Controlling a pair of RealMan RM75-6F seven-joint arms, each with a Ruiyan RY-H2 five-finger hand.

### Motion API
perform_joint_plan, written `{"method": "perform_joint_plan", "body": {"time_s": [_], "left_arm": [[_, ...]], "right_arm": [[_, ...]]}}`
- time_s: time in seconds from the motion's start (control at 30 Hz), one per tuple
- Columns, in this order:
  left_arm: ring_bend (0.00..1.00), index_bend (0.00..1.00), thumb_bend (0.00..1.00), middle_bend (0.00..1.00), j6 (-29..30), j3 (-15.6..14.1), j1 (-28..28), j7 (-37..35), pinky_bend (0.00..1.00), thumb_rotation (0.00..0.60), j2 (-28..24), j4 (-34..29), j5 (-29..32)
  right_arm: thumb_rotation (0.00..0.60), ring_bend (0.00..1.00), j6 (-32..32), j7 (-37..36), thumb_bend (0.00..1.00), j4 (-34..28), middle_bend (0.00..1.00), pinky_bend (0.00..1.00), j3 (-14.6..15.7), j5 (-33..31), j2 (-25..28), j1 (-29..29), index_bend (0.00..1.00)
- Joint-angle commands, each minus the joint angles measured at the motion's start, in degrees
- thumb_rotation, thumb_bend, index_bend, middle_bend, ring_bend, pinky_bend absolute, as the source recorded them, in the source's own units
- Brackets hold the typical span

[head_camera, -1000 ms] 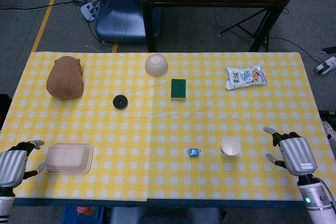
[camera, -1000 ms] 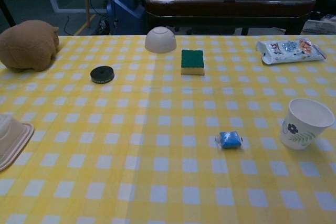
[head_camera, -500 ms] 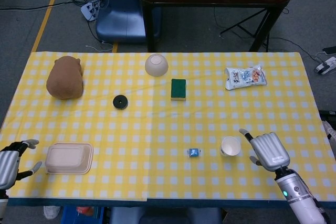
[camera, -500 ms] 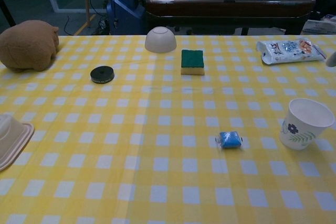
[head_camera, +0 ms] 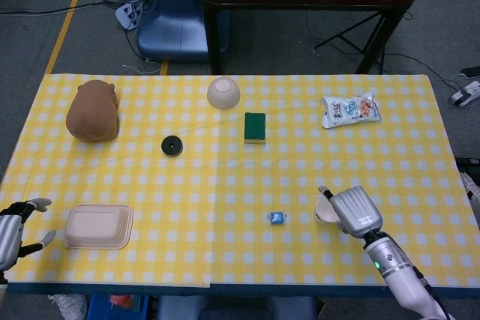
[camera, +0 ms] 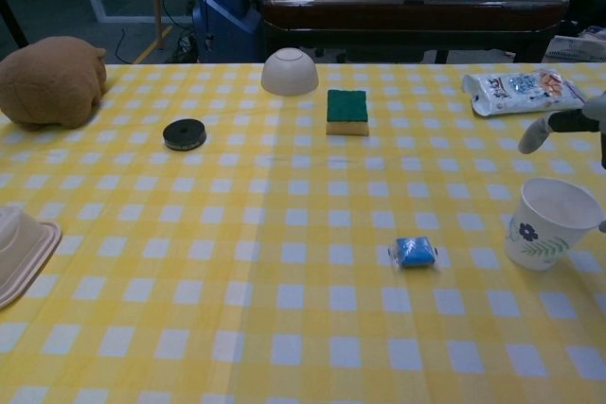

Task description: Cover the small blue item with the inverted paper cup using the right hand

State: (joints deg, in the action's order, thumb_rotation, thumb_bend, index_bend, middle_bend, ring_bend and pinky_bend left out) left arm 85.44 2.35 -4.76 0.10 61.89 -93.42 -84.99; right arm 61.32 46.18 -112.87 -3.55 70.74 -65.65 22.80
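So the right hand [head_camera: 354,211] sits right over the cup [camera: 550,222], fingers spread around it and not closed on it yet, as far as I can tell. Probably lining up a grab so it can flip the thing. The cup's upright, mouth up, white with a little flower print, near the table's right front. The blue item [camera: 414,252] is a small crinkly wrapped packet just left of it. Left hand [head_camera: 13,224] idles open by the tray [head_camera: 98,225].

Matt paper cup [camera: 551,222], glossy blue wrapper [camera: 414,252], checked cloth [camera: 284,234].
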Motion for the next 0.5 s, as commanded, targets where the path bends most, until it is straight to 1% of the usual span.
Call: {"method": "perform_joint_plan", "body": {"time_s": [0.03,0.5], "left_arm": [[0.37,0.4,0.22,0.43,-0.01,0.02,0.03,-0.06,0.49,0.6,-0.09,-0.09,0.02],[0.37,0.4,0.22,0.43,0.16,0.1,0.16,-0.28,0.49,0.6,-0.29,-0.24,-0.11]], "right_arm": [[0.6,1.0,-0.18,1.41,0.0,-0.17,1.0,1.0,0.47,-1.46,-0.53,0.82,0.22],[0.6,1.0,0.29,5.31,0.0,0.23,1.0,1.0,1.82,-7.02,-2.79,3.91,0.23]]}}
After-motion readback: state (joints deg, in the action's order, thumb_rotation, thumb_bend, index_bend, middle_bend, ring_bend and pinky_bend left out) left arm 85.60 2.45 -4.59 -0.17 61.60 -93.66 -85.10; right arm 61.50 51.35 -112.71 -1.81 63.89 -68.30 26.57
